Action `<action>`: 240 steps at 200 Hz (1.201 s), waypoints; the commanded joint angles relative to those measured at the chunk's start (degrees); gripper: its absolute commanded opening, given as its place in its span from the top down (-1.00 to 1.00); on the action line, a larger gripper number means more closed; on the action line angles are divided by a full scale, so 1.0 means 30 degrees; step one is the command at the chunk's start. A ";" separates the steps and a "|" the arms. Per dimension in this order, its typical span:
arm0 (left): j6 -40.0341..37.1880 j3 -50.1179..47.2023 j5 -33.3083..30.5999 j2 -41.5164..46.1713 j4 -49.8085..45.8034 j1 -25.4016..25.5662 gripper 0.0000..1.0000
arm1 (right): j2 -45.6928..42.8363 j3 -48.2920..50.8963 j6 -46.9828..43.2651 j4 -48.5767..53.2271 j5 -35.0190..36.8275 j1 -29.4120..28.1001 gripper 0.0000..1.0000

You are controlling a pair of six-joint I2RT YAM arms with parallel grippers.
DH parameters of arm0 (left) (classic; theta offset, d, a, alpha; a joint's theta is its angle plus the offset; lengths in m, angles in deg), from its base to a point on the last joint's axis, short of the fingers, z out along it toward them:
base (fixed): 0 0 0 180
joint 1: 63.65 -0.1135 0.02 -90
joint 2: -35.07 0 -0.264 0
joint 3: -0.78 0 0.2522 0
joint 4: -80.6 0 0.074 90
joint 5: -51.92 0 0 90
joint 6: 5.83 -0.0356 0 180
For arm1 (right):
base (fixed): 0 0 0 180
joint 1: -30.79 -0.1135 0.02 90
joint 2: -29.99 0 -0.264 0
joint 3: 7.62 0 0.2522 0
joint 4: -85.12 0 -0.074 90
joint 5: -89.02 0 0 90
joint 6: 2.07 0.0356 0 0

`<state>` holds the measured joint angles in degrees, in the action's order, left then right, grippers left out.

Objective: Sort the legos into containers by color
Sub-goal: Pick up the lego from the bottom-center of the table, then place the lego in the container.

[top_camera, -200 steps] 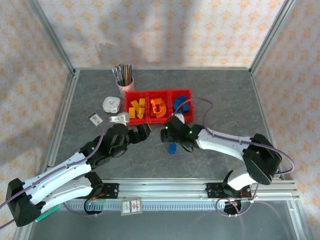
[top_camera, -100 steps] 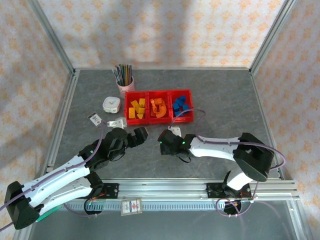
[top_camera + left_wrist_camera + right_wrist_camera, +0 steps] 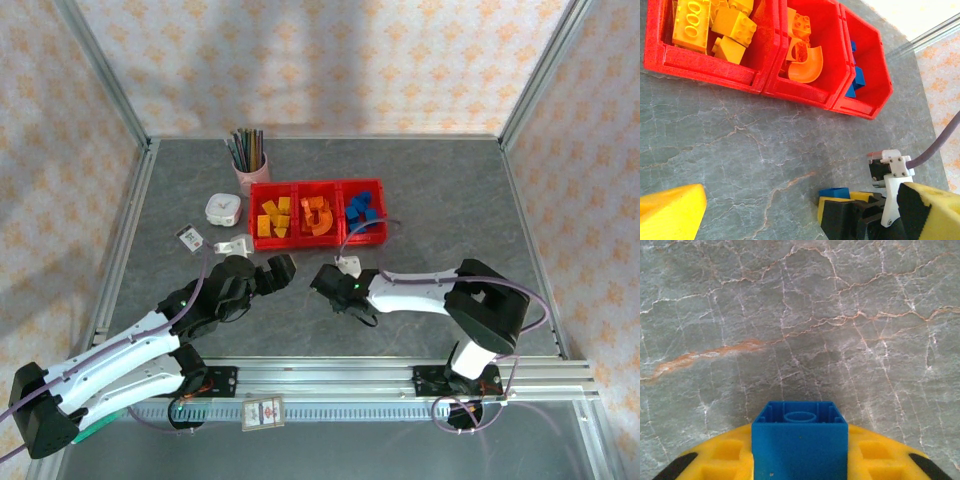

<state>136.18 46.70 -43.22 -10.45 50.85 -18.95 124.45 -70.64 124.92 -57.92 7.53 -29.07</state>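
My right gripper (image 3: 842, 199) is clamped on one blue lego (image 3: 800, 437), hollow underside toward my wrist camera. My yellow pads (image 3: 720, 460) are cut off at the bottom edge, and from above my wrist hides the block. I cannot tell whether it touches the table (image 3: 790, 315). It sits near the red containers (image 3: 705, 62), outside them. My left gripper (image 3: 283, 268) is spread wide, with nothing between its fingers (image 3: 670, 210).
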 commanded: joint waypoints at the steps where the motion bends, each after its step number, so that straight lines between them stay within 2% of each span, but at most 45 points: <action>1: -0.0227 0.0314 -0.0593 -0.0109 0.0219 -0.0223 -0.98 | -0.0100 -0.0679 -0.0050 -0.0501 0.0789 0.0109 0.48; 53: -0.0693 0.1196 -0.0976 -0.0393 0.0177 -0.0447 -0.99 | -0.2123 -0.1907 -0.1251 -0.0258 0.0766 0.1603 0.50; 102: -0.1475 0.2281 -0.1015 -0.1350 0.0804 -0.0765 -0.98 | -0.2855 -0.3806 -0.3269 -0.1009 0.1078 0.5228 0.46; 137: -0.1865 0.3098 -0.0845 -0.2654 0.1557 -0.1103 -0.98 | -0.0690 -0.6448 -0.4497 -0.1548 0.1238 0.7896 0.42; 188: -0.1760 0.3562 -0.0709 -0.3852 0.2304 -0.1847 -0.98 | 0.4545 -1.1704 -0.5862 -0.0986 0.1219 0.9453 0.38; 220: -0.1693 0.3359 -0.0448 -0.3843 0.2634 -0.2267 -0.98 | 0.6467 -1.4186 -0.6384 -0.0482 0.0678 0.9807 0.07; 240: -0.1771 0.3190 -0.0292 -0.3615 0.2684 -0.2422 -0.98 | 0.6673 -1.5015 -0.6512 0.0139 0.0500 0.9816 -0.16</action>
<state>131.66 55.75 -44.47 -22.08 56.66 -25.53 144.36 -111.67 106.98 -60.72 9.00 0.15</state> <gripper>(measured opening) 0.992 0.530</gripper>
